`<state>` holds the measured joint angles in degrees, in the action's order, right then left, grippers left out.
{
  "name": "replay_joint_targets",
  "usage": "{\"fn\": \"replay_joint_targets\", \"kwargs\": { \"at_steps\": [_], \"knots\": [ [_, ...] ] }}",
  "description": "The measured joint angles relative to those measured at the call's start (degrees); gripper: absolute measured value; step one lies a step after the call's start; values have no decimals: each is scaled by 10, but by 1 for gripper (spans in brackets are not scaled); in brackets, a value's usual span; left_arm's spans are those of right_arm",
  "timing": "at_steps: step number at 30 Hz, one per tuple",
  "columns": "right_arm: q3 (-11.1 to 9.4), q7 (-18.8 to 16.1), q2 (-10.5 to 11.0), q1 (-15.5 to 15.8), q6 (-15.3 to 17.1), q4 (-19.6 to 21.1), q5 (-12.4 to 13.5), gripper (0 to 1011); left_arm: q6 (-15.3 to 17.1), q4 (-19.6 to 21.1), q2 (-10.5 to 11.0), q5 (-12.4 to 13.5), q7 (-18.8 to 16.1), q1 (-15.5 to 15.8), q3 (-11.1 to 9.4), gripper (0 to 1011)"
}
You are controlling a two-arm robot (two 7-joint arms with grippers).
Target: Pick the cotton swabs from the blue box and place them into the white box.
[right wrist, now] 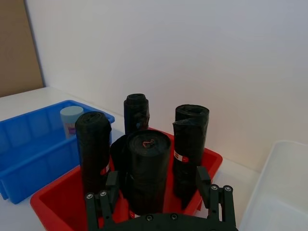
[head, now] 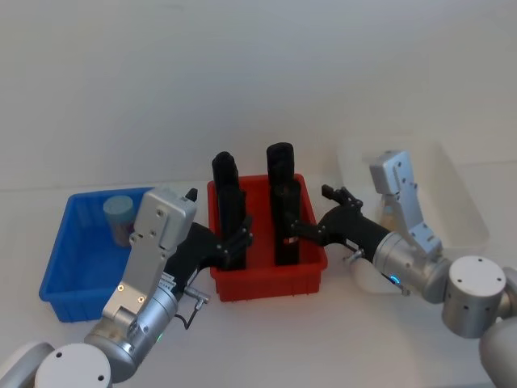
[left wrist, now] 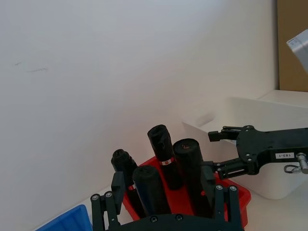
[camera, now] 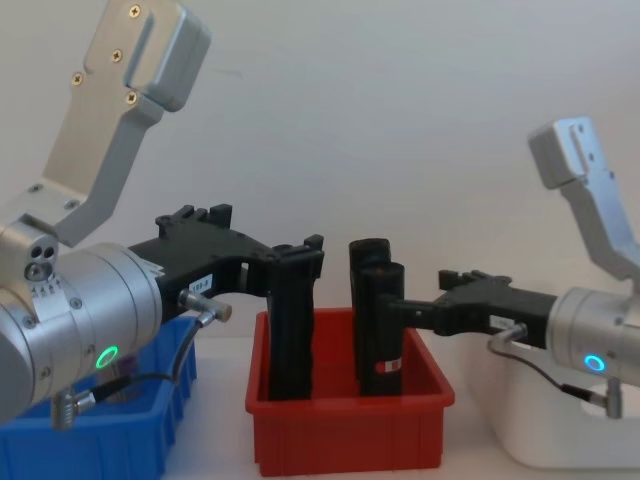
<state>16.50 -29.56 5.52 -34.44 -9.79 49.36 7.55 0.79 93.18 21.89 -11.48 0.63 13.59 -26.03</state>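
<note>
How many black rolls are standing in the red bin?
4, all upright in the red bin: front left, front middle, back, right. No more seem hidden.

Three bins stand in a row: one blue box (head: 73, 259) at nine o'clock, one red bin (head: 266, 279) in the middle, one white box (head: 460, 210) at three o'clock. One jar of cotton swabs (head: 119, 214) sits in the blue box. Four black rolls (right wrist: 144, 168) stand in the red bin.

I see a red bin (head: 266, 283) on the white table (head: 339, 339), holding four upright black rolls (right wrist: 144, 168).
</note>
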Motion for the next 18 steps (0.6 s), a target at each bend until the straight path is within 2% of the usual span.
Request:
{"fn": "replay_joint_targets", "kwargs": {
  "at_steps": [14,18],
  "knots": [
    [13,-48,-44,-112,-75,-206,-3,1002,0,0,0,0,0,0,0,1004],
    [15,-55,-54,-139,-94,-255,-3,933,0,0,0,0,0,0,0,1004]
  ]
}}
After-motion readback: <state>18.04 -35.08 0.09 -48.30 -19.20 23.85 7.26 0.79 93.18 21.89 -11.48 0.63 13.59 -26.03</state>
